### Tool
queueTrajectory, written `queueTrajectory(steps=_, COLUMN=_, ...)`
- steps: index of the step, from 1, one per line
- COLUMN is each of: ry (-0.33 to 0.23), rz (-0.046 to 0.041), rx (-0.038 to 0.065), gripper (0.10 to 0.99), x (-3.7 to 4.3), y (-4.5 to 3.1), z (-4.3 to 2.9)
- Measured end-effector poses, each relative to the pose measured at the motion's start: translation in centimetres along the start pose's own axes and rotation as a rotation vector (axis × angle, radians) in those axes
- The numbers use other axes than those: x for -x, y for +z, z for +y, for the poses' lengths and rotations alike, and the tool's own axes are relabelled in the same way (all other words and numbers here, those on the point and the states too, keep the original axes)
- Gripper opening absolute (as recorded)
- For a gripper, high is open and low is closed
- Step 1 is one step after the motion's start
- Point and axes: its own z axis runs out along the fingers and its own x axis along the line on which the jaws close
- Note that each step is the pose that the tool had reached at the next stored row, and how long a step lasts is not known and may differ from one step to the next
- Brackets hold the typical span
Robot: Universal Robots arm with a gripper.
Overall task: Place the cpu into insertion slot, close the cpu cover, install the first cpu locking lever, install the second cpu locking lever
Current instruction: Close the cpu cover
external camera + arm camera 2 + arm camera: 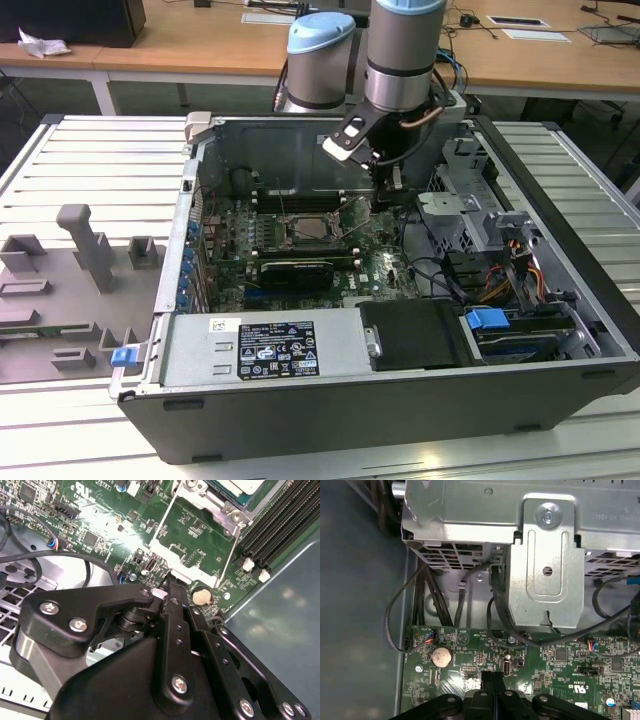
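Note:
In the exterior view my gripper (392, 195) hangs inside the open computer case, just to the exterior view's right of the insertion slot (308, 229). In both wrist views its black fingers are pressed together with nothing visible between them. The second wrist view shows the gripper (169, 580) with its tips at the outer edge of the cpu cover (186, 566). That cover is swung open, with green board showing through its window. Beyond it the pale cpu (239, 486) lies in the slot. Two thin strips form the cover's sides. The gripper (487, 676) is low over the board.
Black memory slots (280, 525) run beside the socket. A coin battery (440, 656) and loose black cables (400, 620) lie close to the fingertips. A metal drive cage (545, 570) stands just past the board's edge. Grey fixtures (85, 250) sit outside the case.

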Motion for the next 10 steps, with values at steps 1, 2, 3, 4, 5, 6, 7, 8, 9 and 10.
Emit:
queueTrajectory(steps=1, ry=0.000, rz=-0.0001, rx=0.000, gripper=0.106, x=0.00, y=0.01, z=-0.06)
queueTrajectory(steps=2, ry=0.000, rz=0.0003, rx=0.000, gripper=0.106, x=-0.01, y=0.03, z=-0.23)
queueTrajectory(steps=3, ry=0.000, rz=0.0002, rx=0.000, gripper=0.106, x=-0.02, y=0.04, z=-0.42)
queueTrajectory(steps=4, ry=0.000, rz=0.0003, rx=0.000, gripper=0.106, x=-0.03, y=0.05, z=-0.52)
queueTrajectory(steps=5, ry=0.000, rz=0.0002, rx=0.000, gripper=0.106, x=-0.03, y=0.06, z=-0.58)
queueTrajectory(steps=6, ry=0.000, rz=0.0001, rx=0.000, gripper=0.106, x=-0.03, y=0.06, z=-0.63)
queueTrajectory(steps=7, ry=0.000, rz=0.0001, rx=0.000, gripper=0.106, x=-0.03, y=0.07, z=-0.67)
queueTrajectory(steps=8, ry=0.000, rz=0.0002, rx=0.000, gripper=0.106, x=-0.04, y=0.08, z=-0.74)
queueTrajectory(steps=9, ry=0.000, rz=0.0002, rx=0.000, gripper=0.106, x=-0.05, y=0.09, z=-0.95)
queueTrajectory(steps=10, ry=0.000, rz=0.0002, rx=0.000, gripper=0.106, x=-0.05, y=0.09, z=-1.04)
